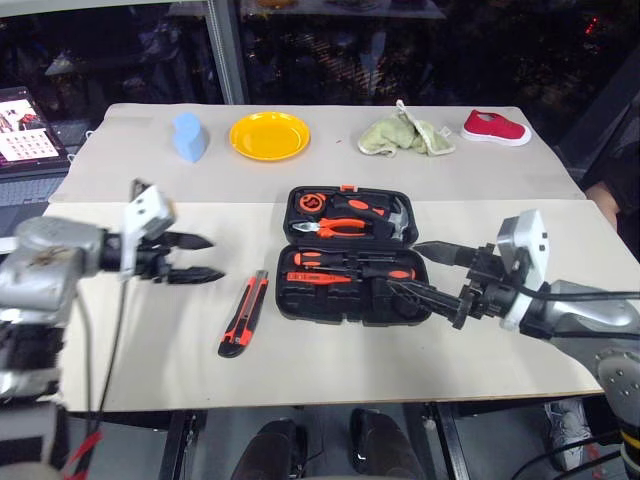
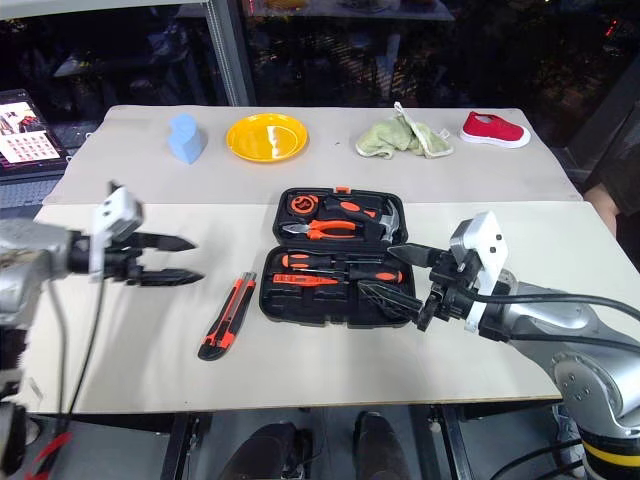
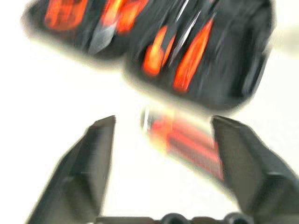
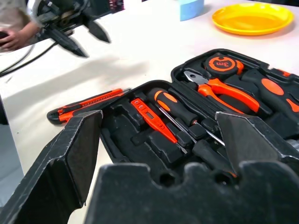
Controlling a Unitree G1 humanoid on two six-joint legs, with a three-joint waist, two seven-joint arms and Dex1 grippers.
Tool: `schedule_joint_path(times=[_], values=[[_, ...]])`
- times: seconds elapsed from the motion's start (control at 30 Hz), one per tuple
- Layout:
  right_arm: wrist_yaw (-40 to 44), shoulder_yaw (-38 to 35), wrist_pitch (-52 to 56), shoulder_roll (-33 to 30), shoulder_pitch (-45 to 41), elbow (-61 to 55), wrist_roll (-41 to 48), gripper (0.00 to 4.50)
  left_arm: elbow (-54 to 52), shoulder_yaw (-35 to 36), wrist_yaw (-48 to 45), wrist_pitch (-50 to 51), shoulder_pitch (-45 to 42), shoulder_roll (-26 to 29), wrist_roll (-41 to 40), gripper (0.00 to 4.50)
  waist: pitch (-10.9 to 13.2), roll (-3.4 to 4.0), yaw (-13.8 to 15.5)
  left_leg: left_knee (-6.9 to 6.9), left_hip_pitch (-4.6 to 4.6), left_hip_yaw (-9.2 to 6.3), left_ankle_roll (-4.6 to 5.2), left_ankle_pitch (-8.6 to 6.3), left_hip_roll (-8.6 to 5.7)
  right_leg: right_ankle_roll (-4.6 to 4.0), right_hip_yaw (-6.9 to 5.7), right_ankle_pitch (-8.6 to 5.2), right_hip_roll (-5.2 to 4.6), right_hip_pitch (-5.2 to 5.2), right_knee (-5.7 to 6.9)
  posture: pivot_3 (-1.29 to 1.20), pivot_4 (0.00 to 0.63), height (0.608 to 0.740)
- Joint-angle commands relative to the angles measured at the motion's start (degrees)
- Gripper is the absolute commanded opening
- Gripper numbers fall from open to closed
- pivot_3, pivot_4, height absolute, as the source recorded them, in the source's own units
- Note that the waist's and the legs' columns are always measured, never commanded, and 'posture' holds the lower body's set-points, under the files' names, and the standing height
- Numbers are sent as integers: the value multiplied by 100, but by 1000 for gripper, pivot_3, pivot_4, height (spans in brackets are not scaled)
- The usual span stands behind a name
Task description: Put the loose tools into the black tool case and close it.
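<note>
The black tool case [image 1: 345,316] lies open mid-table, with two screwdrivers [image 4: 180,109] and an orange tester pen [image 4: 148,115] in its front recesses, and pliers and a hammer in the back half. An orange-black utility knife [image 1: 245,313] lies on the table left of the case. My left gripper [image 1: 216,257] hovers open and empty to the left of the knife and above the table. In the left wrist view the knife [image 3: 187,142] appears blurred between its fingers. My right gripper [image 1: 400,266] stands open and empty over the case's front right corner.
Along the far edge sit a blue block [image 1: 188,136], a yellow plate [image 1: 269,135], a green cloth [image 1: 404,135] and a red shoe [image 1: 494,128]. A person's hand [image 4: 14,38] is beyond the table's left side.
</note>
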Motion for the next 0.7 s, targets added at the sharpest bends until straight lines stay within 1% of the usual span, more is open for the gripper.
schedule_joint_path(times=[0.03,0.13,0.2,0.33,0.4,0.47,0.57,0.7], values=[[203,-184,105,-101,-39,-184,284,4500,-958,-14,216,741,-112,160,-285,4481,3,-7,73,3,-1,0,3,-7,0,1,0,0,-1,2,1,0,150,740],[176,-160,142,-80,-5,-280,331,4500,-1792,-414,564,1969,-659,127,-633,4481,2,-10,121,7,-2,0,9,-18,-2,5,-1,3,0,4,2,0,150,740],[116,-139,161,-30,39,-372,354,4500,-2214,-812,986,2961,-1370,-54,-803,4481,2,-13,120,9,-4,-1,-10,-5,-3,6,-2,4,8,1,3,0,150,740],[-48,-70,139,105,196,-591,333,4500,-2777,-1750,1604,4927,-2698,-343,-1084,4481,0,-15,70,7,-4,1,-1,14,-6,6,8,4,19,16,14,0,150,740],[-149,7,17,202,313,-701,141,4500,-2889,-2134,2047,5756,-3217,-693,-1199,4481,0,-16,16,0,-4,5,16,24,-6,6,16,4,23,13,18,0,150,740],[-270,117,-55,308,360,-780,-25,4500,-2811,-2385,2391,6009,-3462,-885,-1381,4481,0,-16,-40,-1,-6,4,15,25,-6,5,17,3,26,9,18,0,150,740],[-410,237,-100,485,461,-920,-179,4500,-2608,-2807,2833,6019,-3601,-989,-1811,4481,1,-16,-107,-6,-7,7,6,30,-5,1,23,0,28,1,22,0,150,740],[-559,312,-131,651,580,-1066,-282,4500,-2374,-3297,3299,6019,-3701,-892,-2473,4481,1,-17,-92,-10,-6,1,-11,39,-4,-6,22,-4,25,-2,27,0,150,740]])
